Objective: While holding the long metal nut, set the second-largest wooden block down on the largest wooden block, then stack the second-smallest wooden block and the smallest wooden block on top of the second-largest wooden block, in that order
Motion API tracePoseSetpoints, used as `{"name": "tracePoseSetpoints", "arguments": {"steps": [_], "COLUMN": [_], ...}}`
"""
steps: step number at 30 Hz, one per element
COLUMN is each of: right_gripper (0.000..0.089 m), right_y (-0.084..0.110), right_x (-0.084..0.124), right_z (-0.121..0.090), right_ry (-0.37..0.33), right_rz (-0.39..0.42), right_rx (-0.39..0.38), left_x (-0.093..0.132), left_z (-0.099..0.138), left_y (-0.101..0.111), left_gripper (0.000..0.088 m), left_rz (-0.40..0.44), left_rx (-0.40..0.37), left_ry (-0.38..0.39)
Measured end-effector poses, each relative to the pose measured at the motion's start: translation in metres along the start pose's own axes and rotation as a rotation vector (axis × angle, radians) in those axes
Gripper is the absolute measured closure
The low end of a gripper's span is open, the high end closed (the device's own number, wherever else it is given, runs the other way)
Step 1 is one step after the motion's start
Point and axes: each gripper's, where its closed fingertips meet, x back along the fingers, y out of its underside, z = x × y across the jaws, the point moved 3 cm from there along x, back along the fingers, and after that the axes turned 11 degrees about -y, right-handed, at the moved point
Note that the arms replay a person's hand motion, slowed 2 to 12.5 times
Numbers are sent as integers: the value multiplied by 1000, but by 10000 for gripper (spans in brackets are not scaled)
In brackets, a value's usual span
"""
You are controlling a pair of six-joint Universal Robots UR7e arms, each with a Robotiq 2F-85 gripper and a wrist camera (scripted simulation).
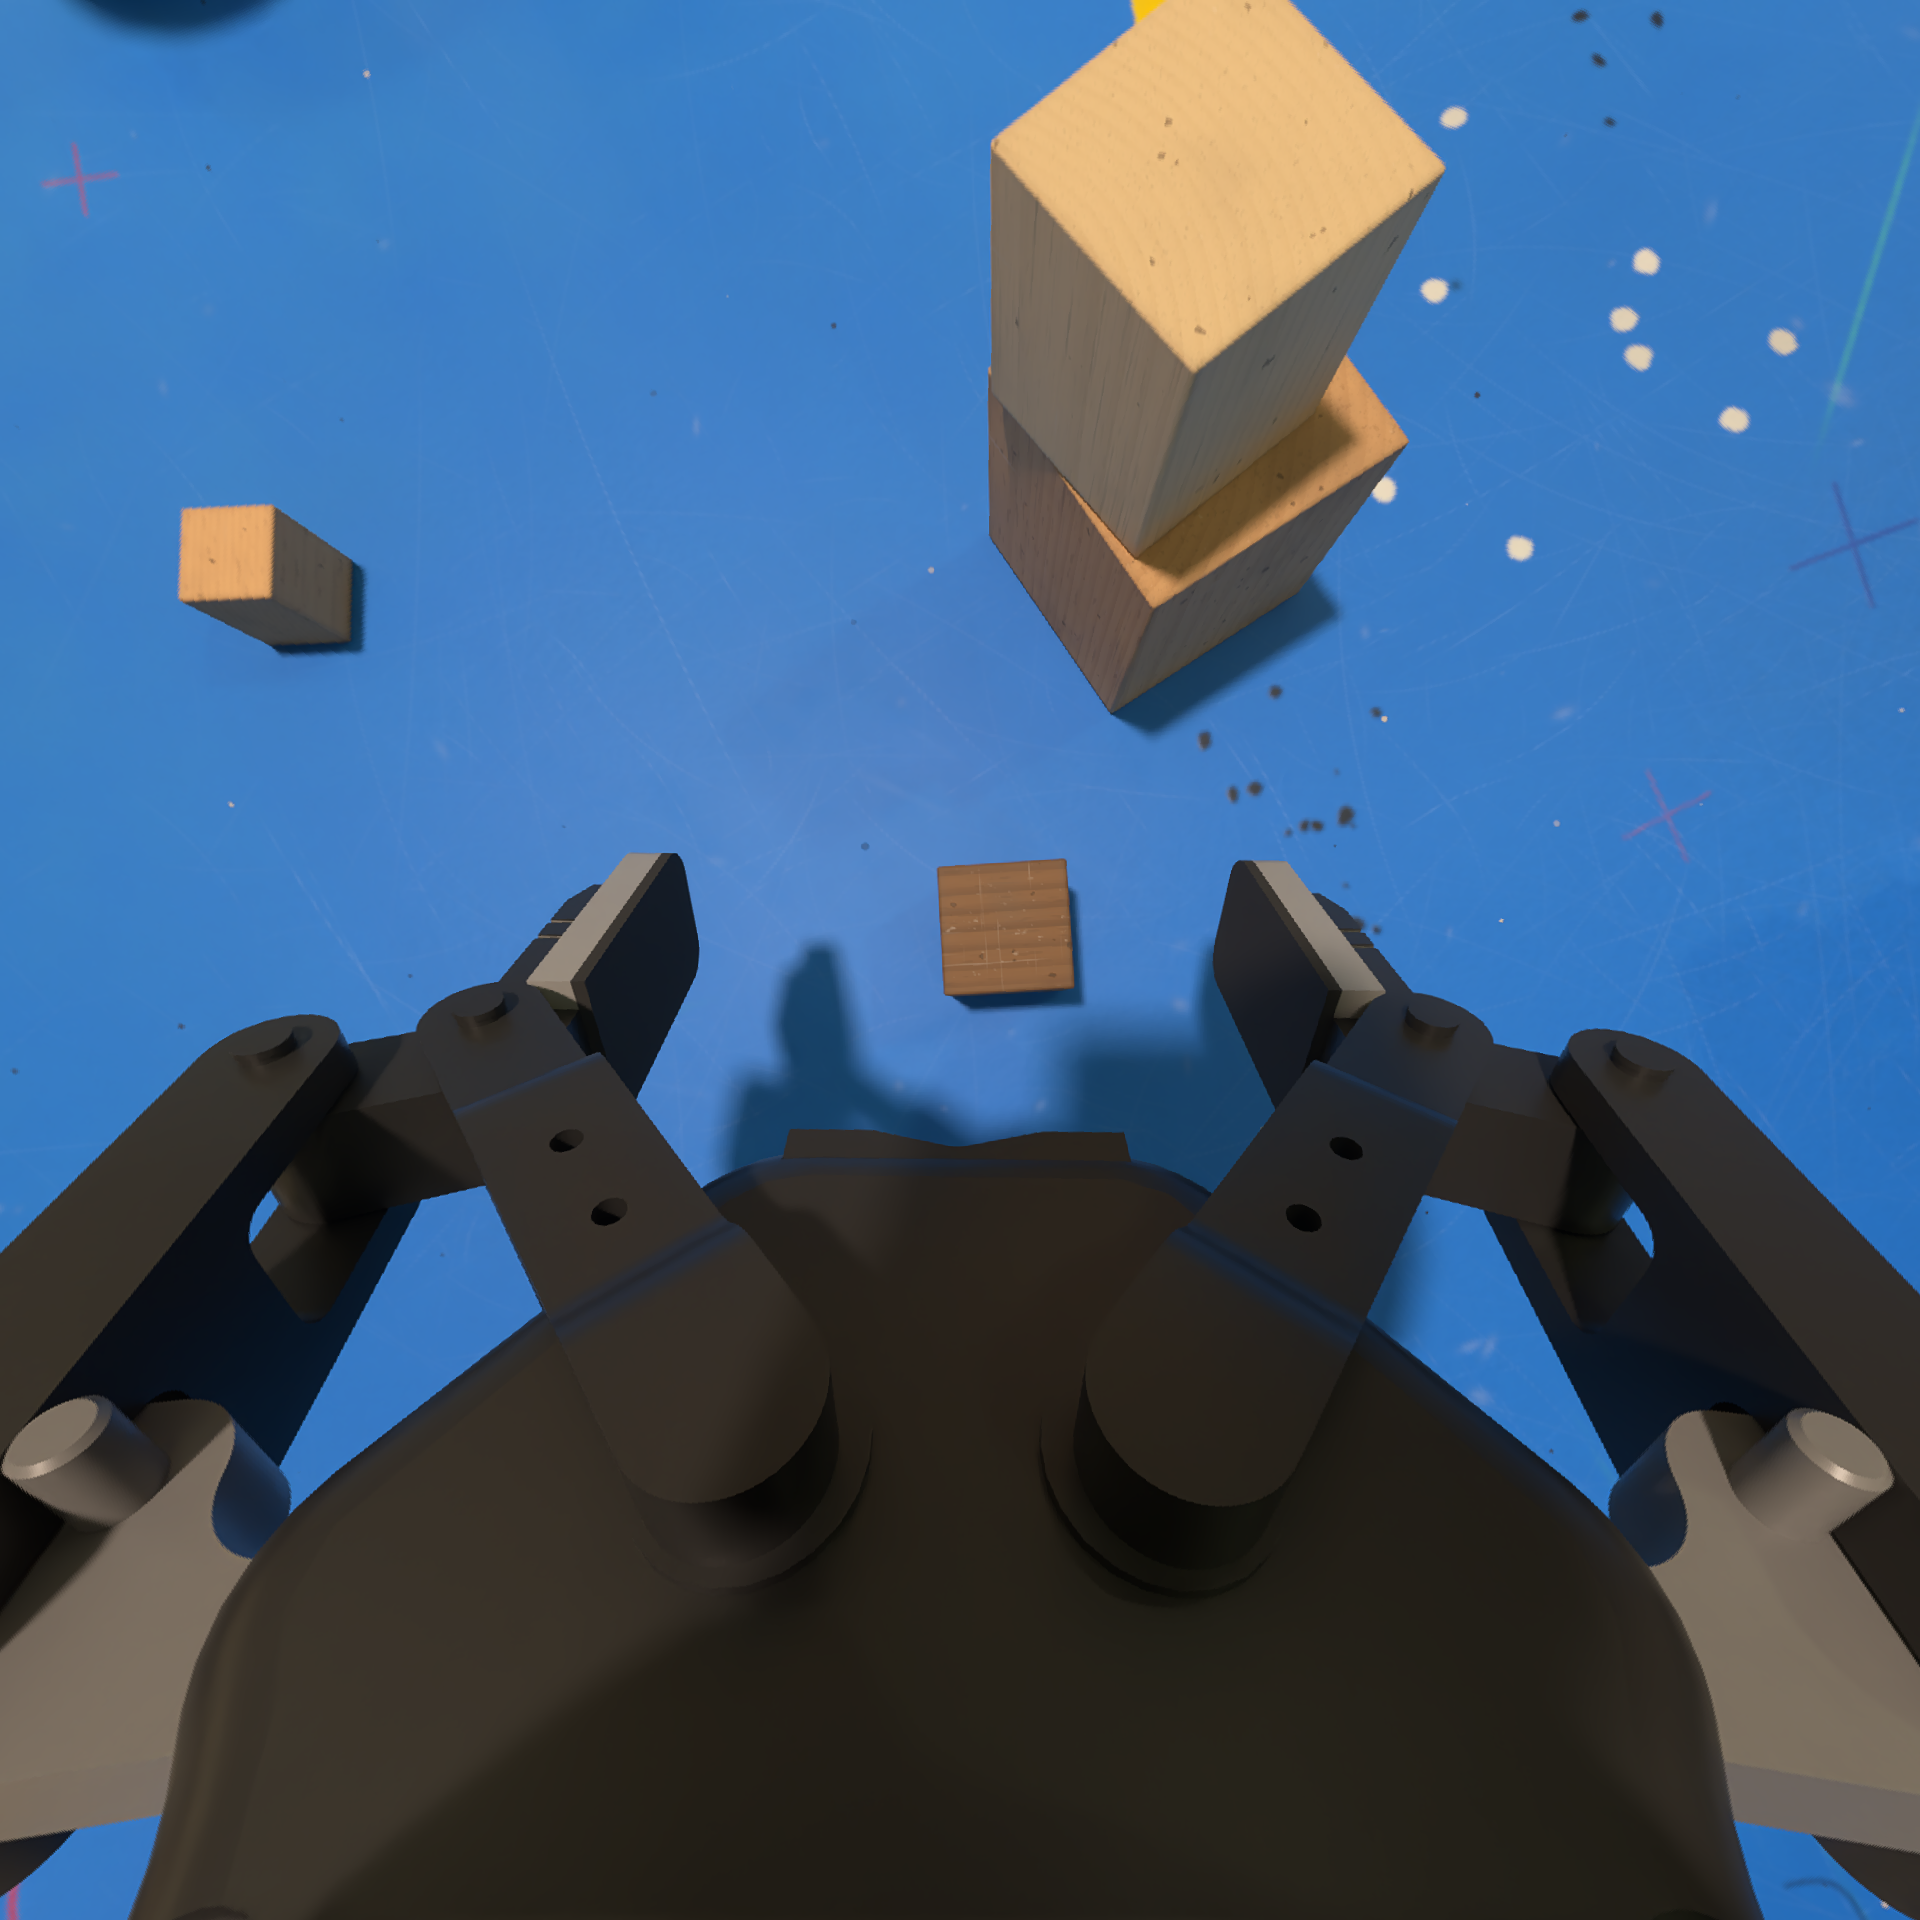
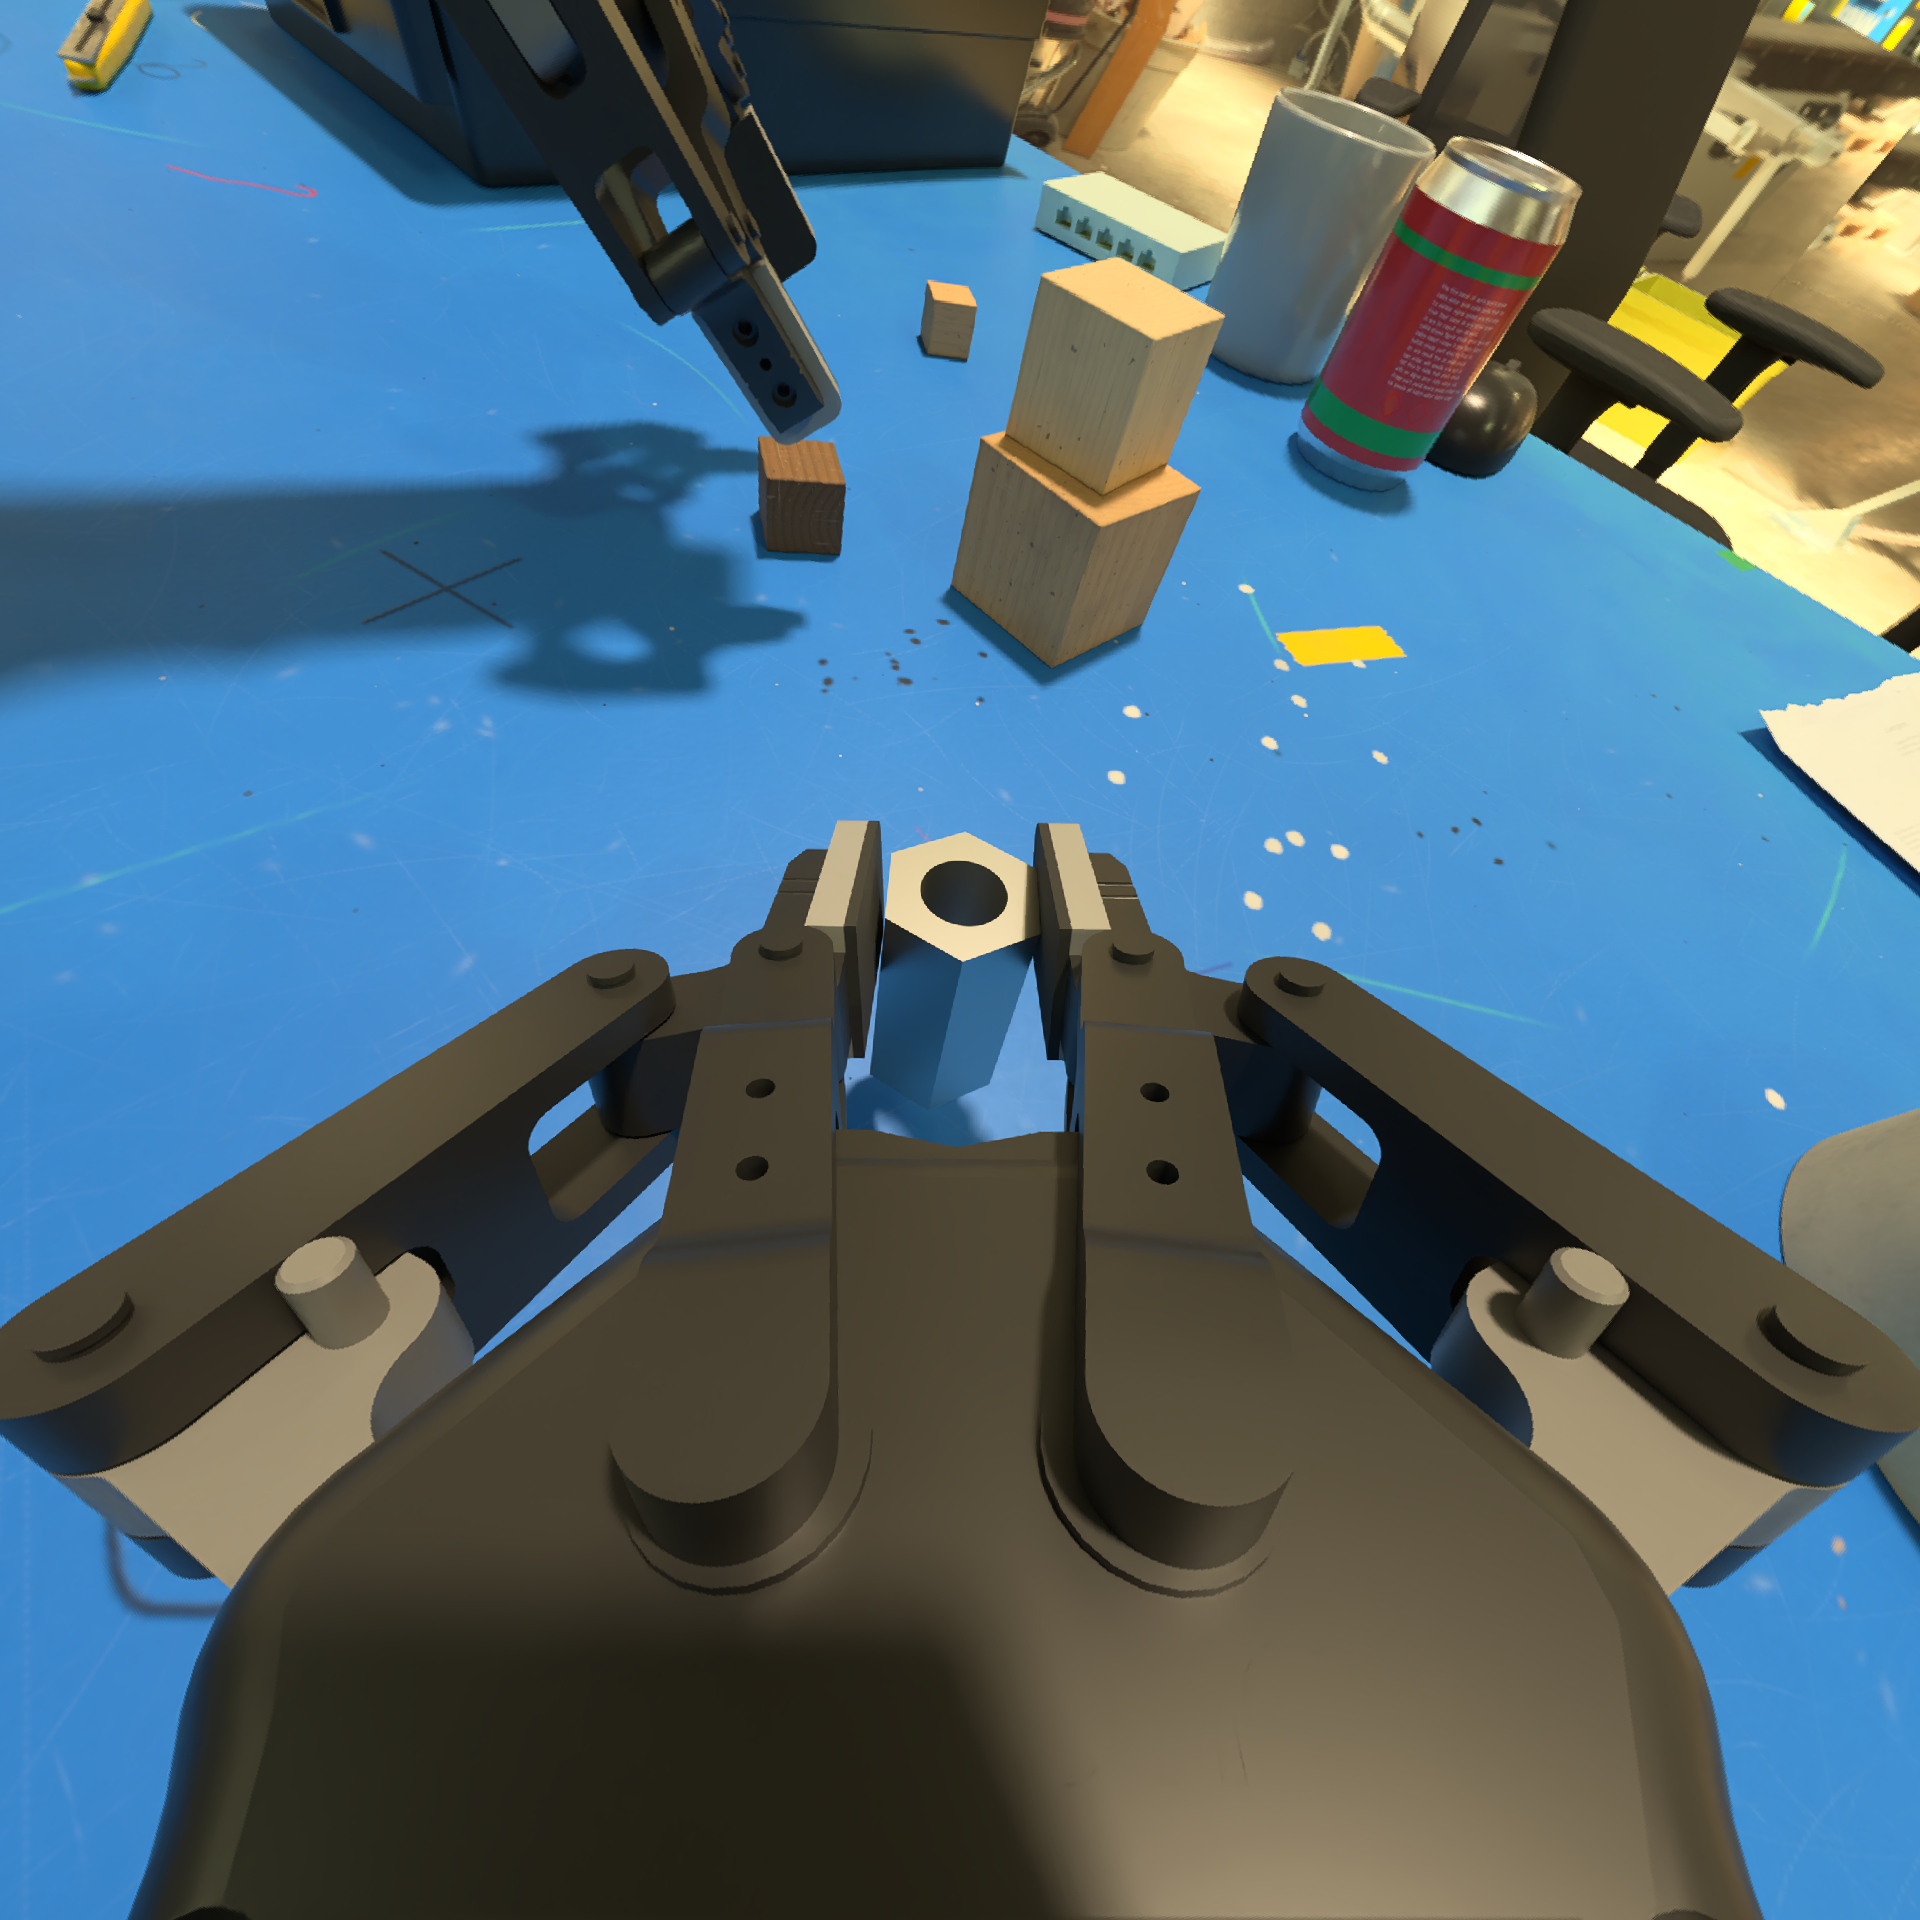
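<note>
The second-largest wooden block (image 1: 1195,260) stands slightly rotated on the largest wooden block (image 1: 1195,592); the stack also shows in the right wrist view (image 2: 1107,374) (image 2: 1070,551). A small dark brown block (image 1: 1006,927) lies on the blue table below my left gripper (image 1: 956,914), which is open and empty, one finger on either side of it. From the right wrist view its fingertips (image 2: 800,410) hang just above that block (image 2: 800,497). A small pale block (image 1: 265,571) (image 2: 948,320) lies apart. My right gripper (image 2: 958,883) is shut on the long metal nut (image 2: 961,935).
Behind the stack stand a red can (image 2: 1439,312), a grey cup (image 2: 1314,229), a white box with ports (image 2: 1127,229) and a black ball (image 2: 1491,416). Yellow tape (image 2: 1340,644) and a paper sheet (image 2: 1860,748) lie to the right. The table edge runs along the right.
</note>
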Motion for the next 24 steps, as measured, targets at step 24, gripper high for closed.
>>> {"name": "tracePoseSetpoints", "arguments": {"steps": [24], "right_gripper": [632], "right_y": [-4], "right_x": [-1], "right_z": [-3], "right_ry": [-6], "right_rz": [3], "right_rx": [12], "left_x": [-12], "left_z": [8], "left_y": [17], "left_gripper": [28], "left_rz": [14], "left_rx": [90], "left_ry": [-41]}}
